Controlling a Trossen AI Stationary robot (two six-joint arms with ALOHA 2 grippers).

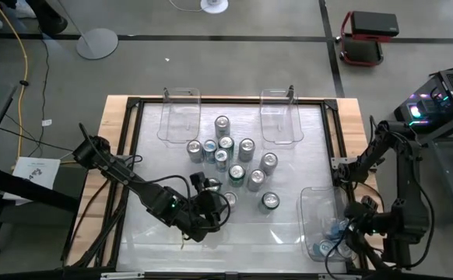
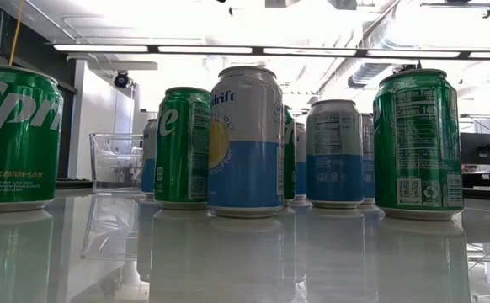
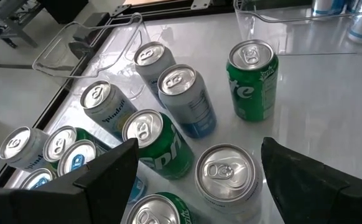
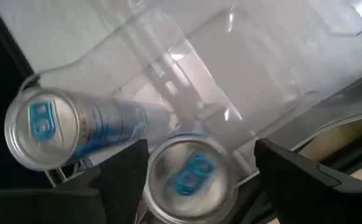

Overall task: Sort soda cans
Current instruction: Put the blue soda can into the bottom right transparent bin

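- Green lemon-lime soda can (image 2: 13,139) stands closest to the table-level camera, upright on the glossy white tabletop (image 2: 245,261), at that picture's far left edge.
- Beside it, a second green can (image 2: 183,147), a silver-and-blue sparkling-water can (image 2: 245,141) and a green can showing its nutrition label (image 2: 418,143) stand upright in a loose row, with more cans behind them.
- Seen from above, the cluster of silver-topped soda cans (image 1: 234,159) sits mid-table, between two clear rectangular plastic bins (image 1: 180,115) at the far edge and a third clear bin (image 1: 320,206) at the near right corner.
- Left gripper (image 1: 211,208) hovers at the near-left edge of the cluster, its two dark fingers spread wide and gripping nothing; in its wrist view a silver can top (image 3: 224,173) lies between the fingers, farther ahead (untouched, as far as can be seen).
- Right gripper (image 1: 343,245) hangs over the near right bin, fingers apart; its wrist view shows a blue-tabbed upright can (image 4: 190,177) just below the open fingers and another silver-and-blue can standing upright beside it, both inside the bin.
- Contact between the right fingers and either can cannot be made out.
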